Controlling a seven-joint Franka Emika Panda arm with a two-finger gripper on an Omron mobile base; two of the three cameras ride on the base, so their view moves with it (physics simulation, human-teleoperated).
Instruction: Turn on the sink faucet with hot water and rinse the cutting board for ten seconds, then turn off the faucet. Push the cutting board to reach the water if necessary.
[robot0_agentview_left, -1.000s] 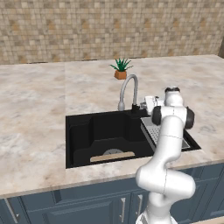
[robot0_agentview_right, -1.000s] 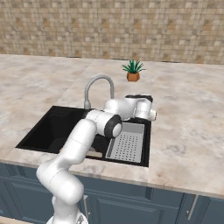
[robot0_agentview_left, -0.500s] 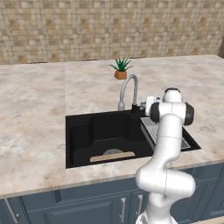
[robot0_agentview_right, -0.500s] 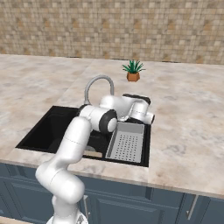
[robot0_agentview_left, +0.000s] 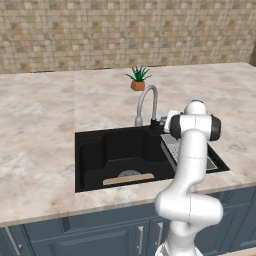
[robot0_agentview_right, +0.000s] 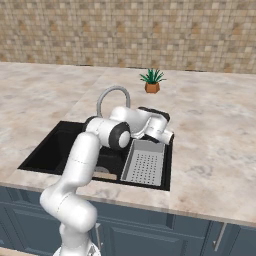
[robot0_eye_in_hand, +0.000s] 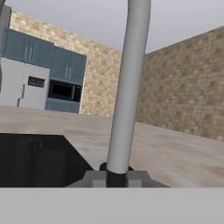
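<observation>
The silver gooseneck sink faucet (robot0_agentview_left: 148, 100) arches over the back edge of the black sink (robot0_agentview_left: 95, 150). My gripper (robot0_agentview_left: 161, 121) is right at the faucet's dark base, on its right side. In the hand view the spout (robot0_eye_in_hand: 128, 87) rises straight ahead. The two fingertips (robot0_eye_in_hand: 95, 178) stand close together with a narrow gap, and the dark base (robot0_eye_in_hand: 115, 169) shows through it. Nothing is held. The tan cutting board (robot0_agentview_left: 128, 178) lies flat on the basin floor by the front wall, left of the arm. The water is out of view.
A grey perforated tray (robot0_agentview_right: 145, 160) fills the right part of the basin, under my forearm. A small potted plant (robot0_agentview_left: 138, 78) stands on the counter behind the faucet. Marble counter surrounds the sink, and a tiled wall runs along the back.
The hand has swung left and slightly down, closer to the faucet's base. The fingers have drawn a little nearer to each other. The cutting board has not moved.
</observation>
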